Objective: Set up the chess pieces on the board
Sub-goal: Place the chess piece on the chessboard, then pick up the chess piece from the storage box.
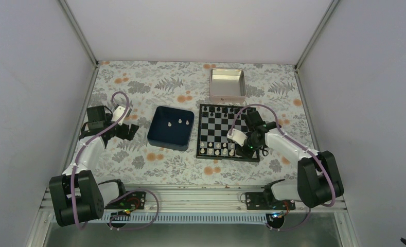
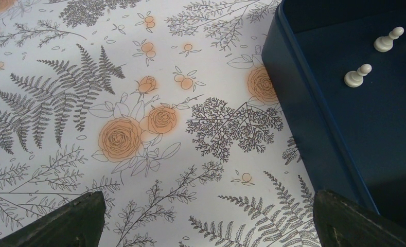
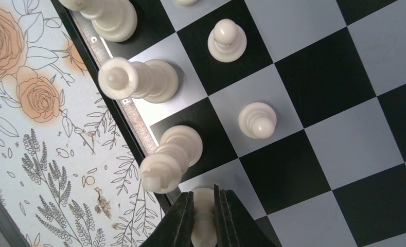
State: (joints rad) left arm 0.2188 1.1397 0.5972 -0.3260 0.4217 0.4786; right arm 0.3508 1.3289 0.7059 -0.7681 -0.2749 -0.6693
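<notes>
Cream glossy plastic chess piece (image 3: 203, 201) is pinched between the closed dark fingers of the right gripper (image 3: 203, 226), at the near edge of the black-and-white chequered board (image 3: 319, 77). Its long axis runs along the fingers; whether its base touches is unclear. The left gripper (image 2: 211, 221) gapes wide beside the dark blue tray (image 2: 303, 108) holding smooth turned pawns (image 2: 357, 76).

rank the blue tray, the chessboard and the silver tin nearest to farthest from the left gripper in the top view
1. blue tray, close on the right of the left gripper
2. chessboard, past the tray, further right
3. silver tin, far back, behind the chessboard
</notes>
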